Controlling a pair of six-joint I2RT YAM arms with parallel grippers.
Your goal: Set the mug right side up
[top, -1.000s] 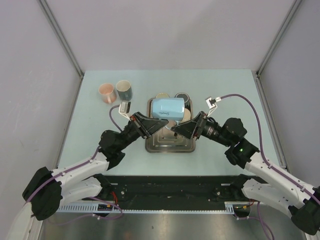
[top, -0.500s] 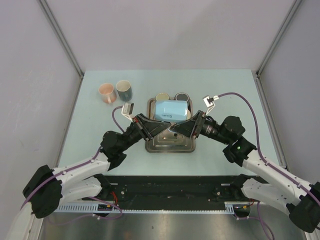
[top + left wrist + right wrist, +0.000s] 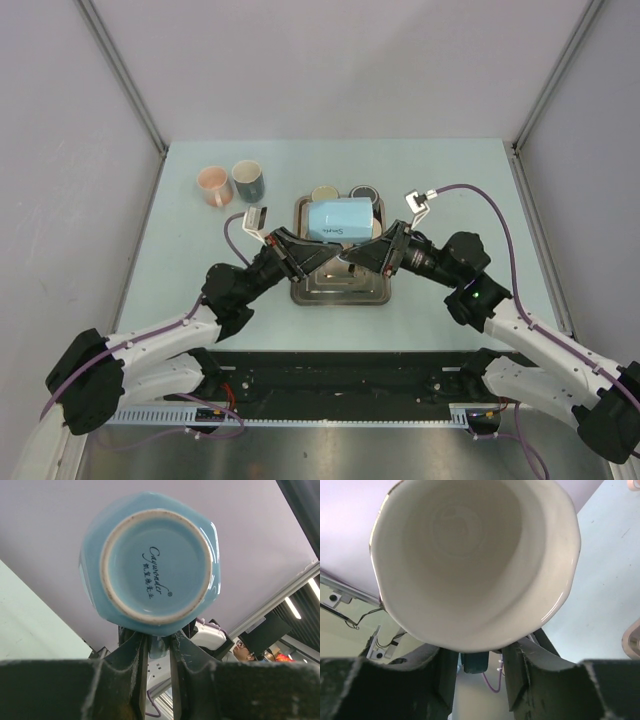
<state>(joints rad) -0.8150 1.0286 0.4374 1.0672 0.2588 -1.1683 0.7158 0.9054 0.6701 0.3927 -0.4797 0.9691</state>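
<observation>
A light blue mug (image 3: 340, 220) hangs on its side above the metal tray (image 3: 340, 292), base toward the left arm and white-lined mouth toward the right arm. My left gripper (image 3: 327, 249) is shut on the mug's handle (image 3: 158, 649); in the left wrist view the printed base (image 3: 155, 560) fills the frame above the left gripper (image 3: 156, 647). My right gripper (image 3: 352, 254) reaches in from the mouth side. In the right wrist view the mug's mouth (image 3: 475, 555) sits above the right gripper (image 3: 479, 666), whose jaws flank the handle with a gap on each side.
A pink mug (image 3: 213, 184) and a dark green mug (image 3: 247, 179) stand upright at the back left. Two more mugs (image 3: 324, 192) (image 3: 364, 192) sit on the back of the tray. Grey walls enclose the table on three sides.
The right gripper has barely moved, but its jaws have narrowed round the handle. The left gripper has kept its grip, and the mug has shifted slightly.
</observation>
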